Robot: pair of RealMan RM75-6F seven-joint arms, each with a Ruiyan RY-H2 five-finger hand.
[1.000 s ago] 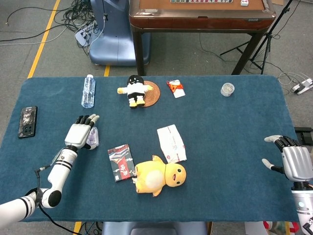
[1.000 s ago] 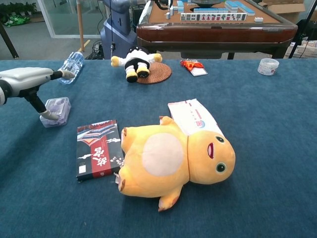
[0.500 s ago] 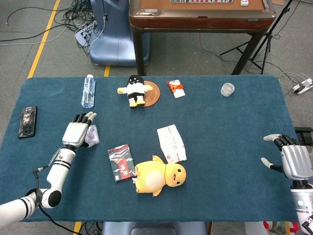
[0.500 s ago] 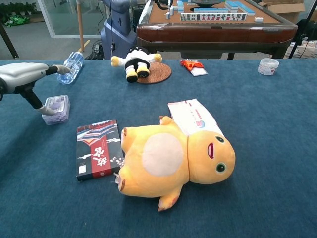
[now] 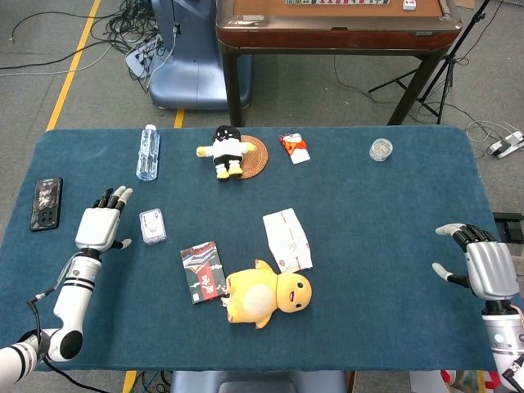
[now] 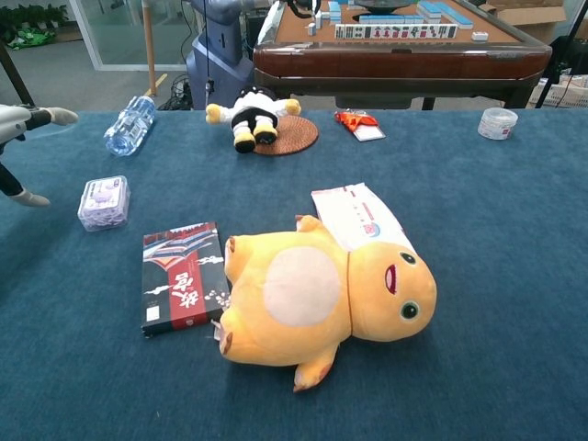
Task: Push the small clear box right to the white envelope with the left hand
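Pulled back leftward off the small clear box (image 5: pixel 152 226): left hand (image 5: pixel 98 228), fingers spread, holding nothing. Box near the table's left edge, well apart from the white envelope (image 5: pixel 287 239). Risk: snagging the dark booklet (image 5: pixel 201 271) between them. Right hand (image 5: pixel 483 266) open-fingered at the right edge.

We see a table (image 5: pixel 393 270) covered in dark blue cloth. On it lie a phone (image 5: pixel 47 204), a water bottle (image 5: pixel 147 151), a small clear box (image 5: pixel 152 226), a dark booklet (image 5: pixel 201 271), a yellow plush dinosaur (image 5: pixel 268 293) touching a white envelope (image 5: pixel 286 238), a round woven mat (image 5: pixel 256 154), a red packet (image 5: pixel 295 147) and a clear round container (image 5: pixel 381 149).
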